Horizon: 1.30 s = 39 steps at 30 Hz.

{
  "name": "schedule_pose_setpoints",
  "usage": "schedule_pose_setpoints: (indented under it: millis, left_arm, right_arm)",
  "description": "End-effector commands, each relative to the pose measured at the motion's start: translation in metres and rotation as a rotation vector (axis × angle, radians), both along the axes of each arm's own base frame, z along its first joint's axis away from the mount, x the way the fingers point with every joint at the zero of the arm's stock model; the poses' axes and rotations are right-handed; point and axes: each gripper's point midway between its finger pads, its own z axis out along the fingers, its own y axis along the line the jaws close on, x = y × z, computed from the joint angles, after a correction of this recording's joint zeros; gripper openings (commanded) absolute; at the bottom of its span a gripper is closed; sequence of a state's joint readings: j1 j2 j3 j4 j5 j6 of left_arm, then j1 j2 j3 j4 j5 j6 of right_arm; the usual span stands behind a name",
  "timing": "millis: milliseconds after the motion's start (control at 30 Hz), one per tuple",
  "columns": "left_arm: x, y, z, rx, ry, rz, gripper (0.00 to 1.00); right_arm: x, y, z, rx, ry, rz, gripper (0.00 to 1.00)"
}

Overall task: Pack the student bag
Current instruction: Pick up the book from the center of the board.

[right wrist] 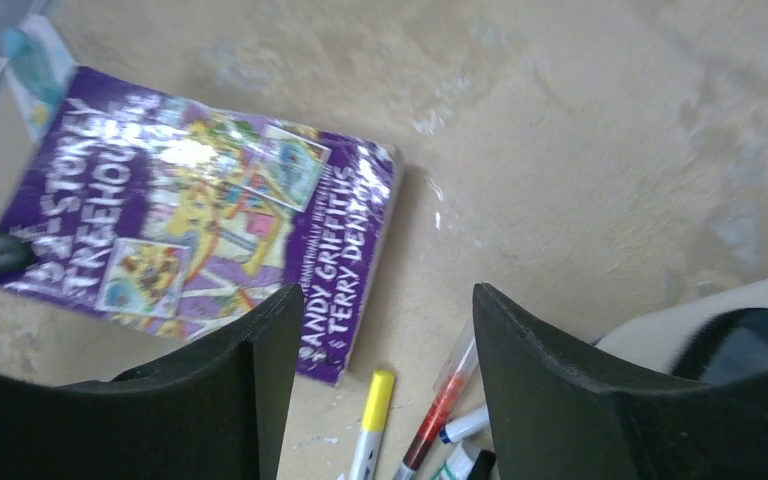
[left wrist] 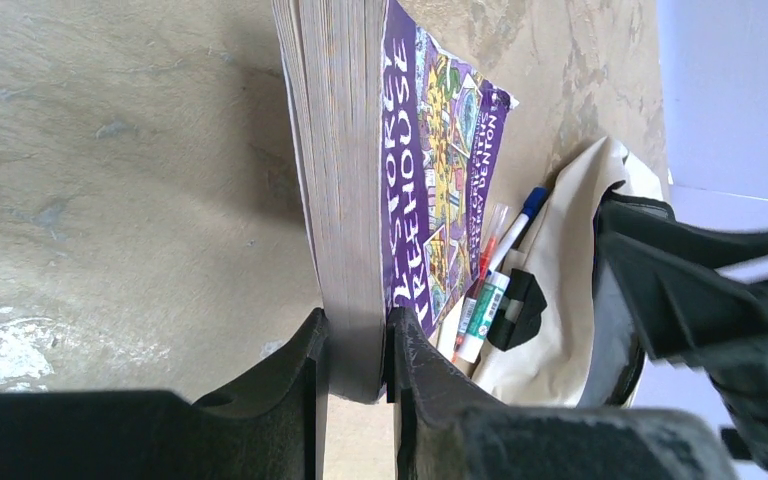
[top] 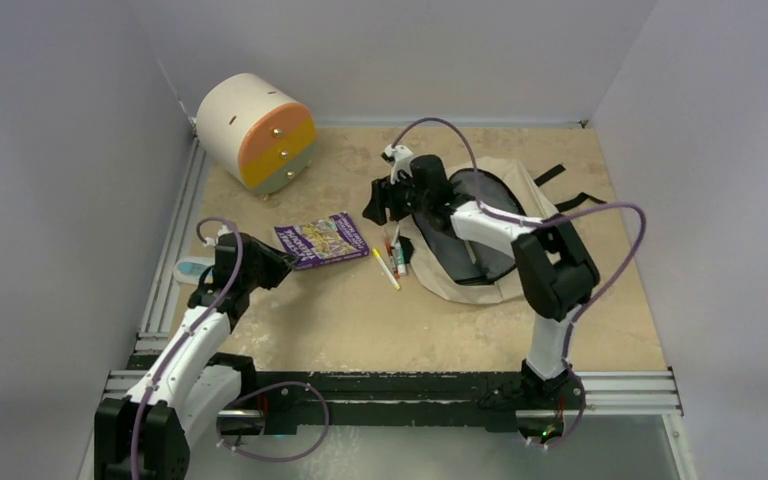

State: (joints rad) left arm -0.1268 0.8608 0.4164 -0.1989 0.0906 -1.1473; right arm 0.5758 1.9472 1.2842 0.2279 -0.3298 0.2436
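Observation:
The student bag point(top: 522, 185) lies open on the right of the table, beige with a dark lining. A purple paperback book point(top: 322, 240) lies left of it. Between them lie a yellow marker point(top: 386, 268), a red pen point(right wrist: 440, 408) and a glue stick point(left wrist: 483, 315). My left gripper point(top: 282, 262) is shut on the near edge of the book point(left wrist: 355, 180), one finger on each side of its pages. Near the bag's left rim my right gripper point(top: 373, 213) hovers open and empty over the yellow marker point(right wrist: 372, 410) and pens, and its view takes in the book point(right wrist: 200, 220).
A cream cylindrical drawer unit with an orange front point(top: 255, 135) stands at the back left. A small pale blue object point(top: 194, 268) lies by the left rail. Grey walls close in the table on three sides. The bag's black straps point(top: 565, 185) trail to the right.

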Motion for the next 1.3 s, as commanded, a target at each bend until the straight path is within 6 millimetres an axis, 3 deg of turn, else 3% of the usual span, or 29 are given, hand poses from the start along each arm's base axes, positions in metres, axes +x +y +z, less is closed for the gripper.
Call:
schedule_pose_setpoints:
  millis: [0,167,267,367,500,900,1267]
  left_arm:
    - [0.022,0.002,0.040,0.048,-0.109,-0.016,0.00]
    - [0.026,-0.001,0.054,0.088,-0.113,-0.078,0.00]
    - [0.027,-0.002,0.060,0.101,-0.106,-0.092,0.00]
    - [0.028,-0.002,0.067,0.108,-0.102,-0.101,0.00]
    - [0.027,-0.005,0.074,0.104,-0.096,-0.117,0.00]
    - [0.024,-0.009,0.080,0.086,-0.073,-0.137,0.00]
    - [0.023,-0.011,0.081,0.068,-0.048,-0.141,0.00]
  right_arm:
    - [0.001,0.000,0.093,0.100,-0.359,0.030,0.65]
    - [-0.026,0.001,0.127,0.145,-0.598,0.053,0.64]
    - [-0.062,0.011,0.138,0.138,-0.852,0.146,0.62]
    - [-0.102,0.021,0.139,0.120,-1.089,0.257,0.61]
    - [-0.126,0.033,0.133,0.124,-1.177,0.307,0.63]
    - [-0.136,0.084,0.095,-0.066,-1.307,0.355,0.65]
    - [-0.111,0.103,0.074,-0.245,-1.387,0.320,0.62]
